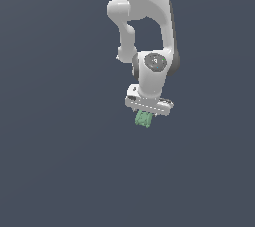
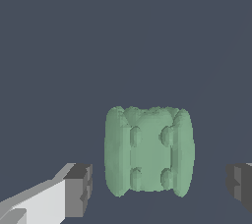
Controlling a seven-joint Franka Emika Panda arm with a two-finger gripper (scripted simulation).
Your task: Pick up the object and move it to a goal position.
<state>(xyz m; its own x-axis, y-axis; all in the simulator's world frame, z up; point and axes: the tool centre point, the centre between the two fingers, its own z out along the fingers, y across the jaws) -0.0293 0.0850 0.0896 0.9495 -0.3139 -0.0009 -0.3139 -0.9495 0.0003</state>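
The object (image 2: 149,151) is a small light-green ridged lump with darker grooves. In the wrist view it lies between my two dark finger pads (image 2: 78,188), with a visible gap on each side. My gripper (image 2: 158,186) is open and straddles the object without touching it. In the exterior view the object (image 1: 144,120) shows just below the white hand, and my gripper (image 1: 145,115) hangs straight down over it. The fingers themselves are hard to make out in that view. No goal marker shows in either view.
The white arm (image 1: 149,17) reaches down from the top of the exterior view. A plain dark grey-blue surface (image 1: 60,161) fills everything around it.
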